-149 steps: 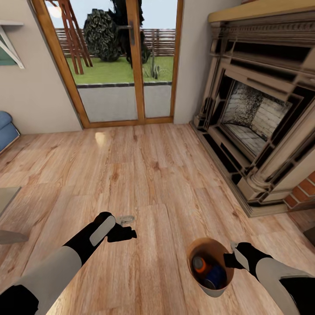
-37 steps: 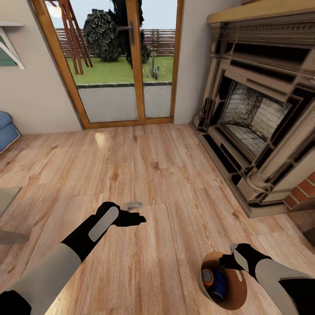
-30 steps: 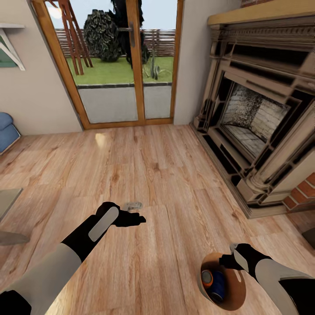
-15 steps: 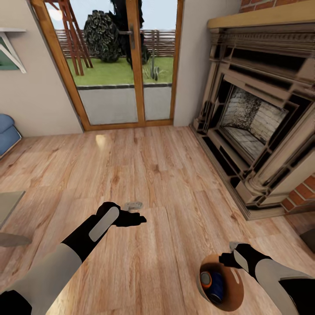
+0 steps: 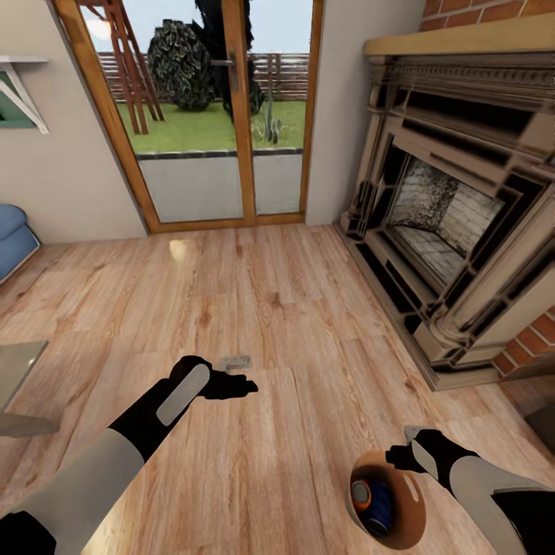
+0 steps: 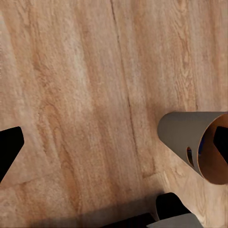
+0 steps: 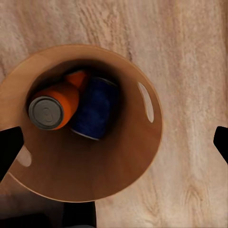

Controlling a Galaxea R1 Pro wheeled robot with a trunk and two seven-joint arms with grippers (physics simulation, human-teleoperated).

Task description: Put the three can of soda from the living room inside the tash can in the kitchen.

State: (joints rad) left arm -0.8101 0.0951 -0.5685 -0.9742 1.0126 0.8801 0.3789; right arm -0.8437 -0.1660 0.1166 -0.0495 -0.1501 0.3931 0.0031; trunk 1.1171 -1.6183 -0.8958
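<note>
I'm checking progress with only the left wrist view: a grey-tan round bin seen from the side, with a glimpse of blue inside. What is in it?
Observer: The right wrist view looks down into the grey-tan round bin. An orange soda can with a grey metal top lies beside a dark blue soda can. I cannot make out a third.
Operator: Where is the bin in the room?
Observer: In the head view it is over the wood-plank floor, with the red-brick fireplace ahead to the right.
Operator: Is the right gripper clamped on it?
Observer: The right gripper sits at the bin's rim. I cannot tell whether it is shut.
</note>
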